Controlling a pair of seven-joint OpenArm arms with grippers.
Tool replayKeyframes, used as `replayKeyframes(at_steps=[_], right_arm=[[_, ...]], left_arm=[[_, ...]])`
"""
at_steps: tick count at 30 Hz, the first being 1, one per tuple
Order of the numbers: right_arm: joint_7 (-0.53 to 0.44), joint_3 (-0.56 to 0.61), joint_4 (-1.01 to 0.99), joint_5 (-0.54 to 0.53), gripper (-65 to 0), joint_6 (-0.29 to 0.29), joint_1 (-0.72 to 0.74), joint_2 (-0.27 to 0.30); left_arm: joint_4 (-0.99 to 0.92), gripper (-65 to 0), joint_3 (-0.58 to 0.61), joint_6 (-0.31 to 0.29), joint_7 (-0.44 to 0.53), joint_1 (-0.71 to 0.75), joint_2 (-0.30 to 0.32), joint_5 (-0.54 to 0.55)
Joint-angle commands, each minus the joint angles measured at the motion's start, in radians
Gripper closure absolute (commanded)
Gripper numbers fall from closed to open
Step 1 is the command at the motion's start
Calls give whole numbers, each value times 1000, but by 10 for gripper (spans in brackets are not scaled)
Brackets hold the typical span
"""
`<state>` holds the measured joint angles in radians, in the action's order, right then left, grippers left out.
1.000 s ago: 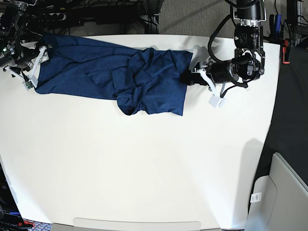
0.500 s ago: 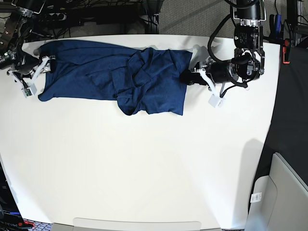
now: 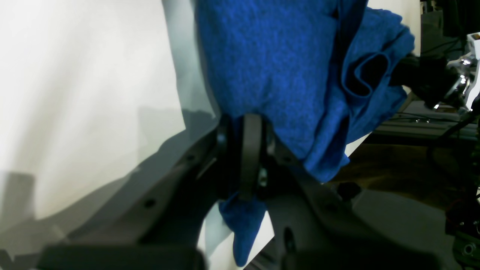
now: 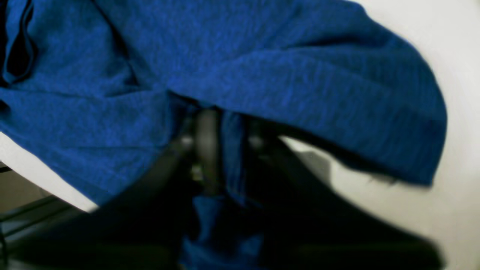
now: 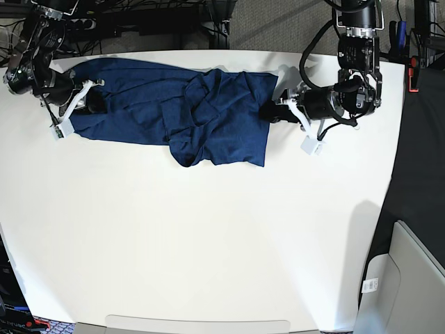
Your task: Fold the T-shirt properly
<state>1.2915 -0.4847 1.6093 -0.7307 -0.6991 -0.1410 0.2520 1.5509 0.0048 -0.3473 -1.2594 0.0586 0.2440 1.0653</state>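
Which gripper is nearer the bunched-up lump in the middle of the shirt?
Left. The left gripper grips the T-shirt edge just beside the bunched lump; the right gripper holds the far end, farther away.

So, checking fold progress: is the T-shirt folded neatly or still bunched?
Still bunched. The T-shirt lies stretched across the table with a crumpled knot mid-length, each end clamped by the left tool and right tool.

The shirt is dark navy, a thin plain knit, stretched in a long band across the top of the white surface from nine o'clock toward three o'clock. Its nine o'clock half lies fairly flat. Right of centre it bunches into twisted folds, one lump sagging toward six o'clock.
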Motion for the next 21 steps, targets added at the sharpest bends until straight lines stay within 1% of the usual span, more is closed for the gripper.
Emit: replayKeyframes(at_steps=[1, 5, 9, 13, 18, 20, 21], right_arm=[[96, 5, -13, 33, -12, 1, -15, 0], [95, 2, -13, -115, -14, 1, 1, 10], [95, -49, -11, -251, -14, 1, 22, 8], [96, -84, -11, -407, -14, 1, 30, 8], [105, -93, 0, -536, -14, 1, 59, 2], [105, -85, 24, -557, -14, 1, 63, -6], [105, -68, 38, -560, -14, 1, 71, -20]], left_arm=[[13, -4, -1, -6, 4, -13, 5, 25], [13, -4, -1, -6, 4, -13, 5, 23], [13, -4, -1, -6, 4, -13, 5, 23], [12, -4, -1, -6, 5, -13, 5, 23], [4, -4, -1, -6, 7, -13, 4, 23], [-17, -4, -2, -6, 7, -16, -10, 23], [-31, -4, -4, -6, 7, -18, -15, 23]])
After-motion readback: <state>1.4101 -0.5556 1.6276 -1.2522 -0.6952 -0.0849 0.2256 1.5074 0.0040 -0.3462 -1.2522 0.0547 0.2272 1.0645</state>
